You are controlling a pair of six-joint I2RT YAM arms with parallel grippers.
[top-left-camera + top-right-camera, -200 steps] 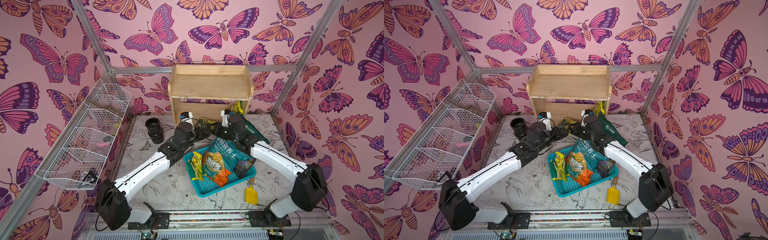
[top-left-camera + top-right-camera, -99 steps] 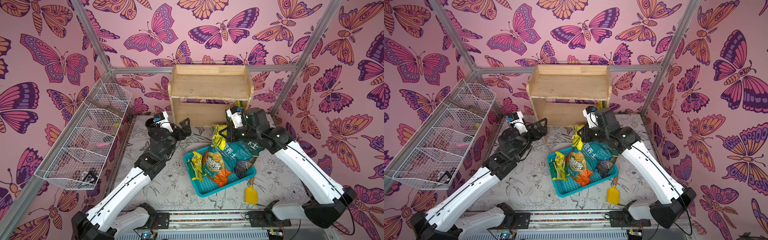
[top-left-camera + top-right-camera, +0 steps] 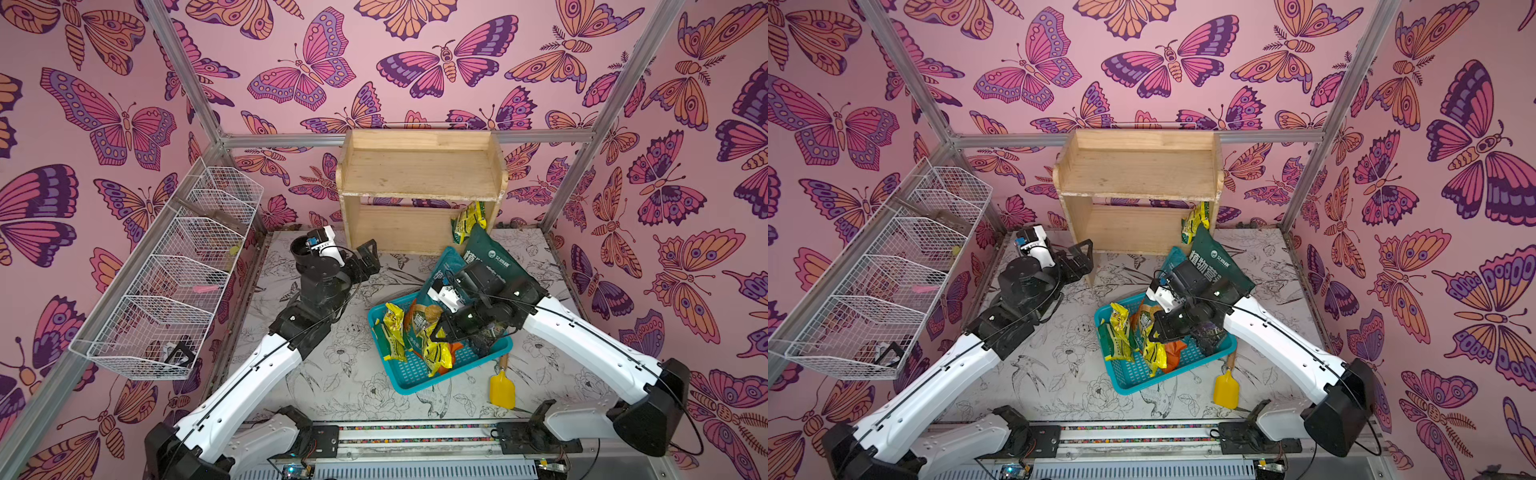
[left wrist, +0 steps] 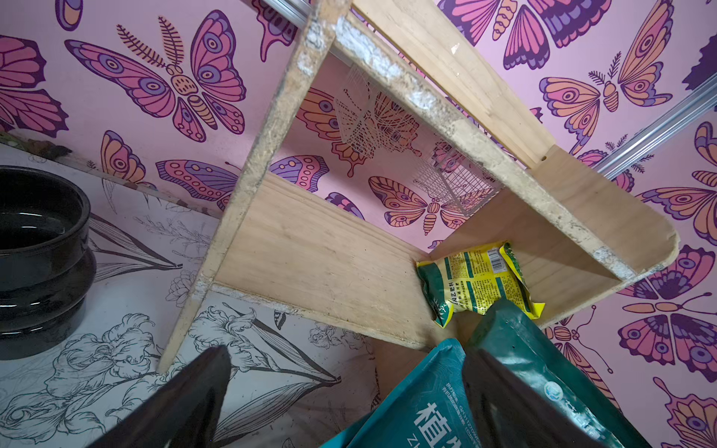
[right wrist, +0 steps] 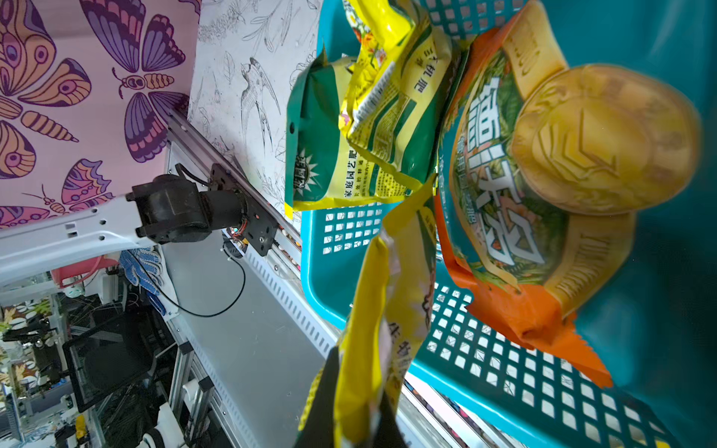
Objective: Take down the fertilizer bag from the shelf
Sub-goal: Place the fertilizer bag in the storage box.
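The pale wooden shelf (image 3: 419,183) (image 3: 1138,174) (image 4: 329,252) stands at the back wall. My right gripper (image 3: 436,332) (image 3: 1156,332) (image 5: 361,411) is shut on the top edge of a yellow-green fertilizer bag (image 3: 436,353) (image 3: 1154,353) (image 5: 384,294). The bag hangs over the teal basket (image 3: 411,386) (image 3: 1129,386) (image 5: 349,232). A similar yellow-green bag (image 3: 467,220) (image 3: 1194,222) (image 4: 475,281) leans in the right corner of the shelf's lower tier. My left gripper (image 3: 365,259) (image 3: 1081,257) (image 4: 349,360) is open and holds nothing, in front of the shelf's left post.
Yellow-green and orange (image 5: 523,194) bags lie in the basket. Large teal and dark green bags (image 3: 494,257) (image 4: 523,349) lean between the basket and the shelf. A black pot (image 4: 38,252) sits beside my left gripper. There is a wire rack (image 3: 187,270) on the left wall and a yellow trowel (image 3: 502,388) by the basket.
Both grippers have left the shelf's lower tier. My right gripper carried the yellow-green bag out and down over the basket. My left arm drew back to the left, still open.
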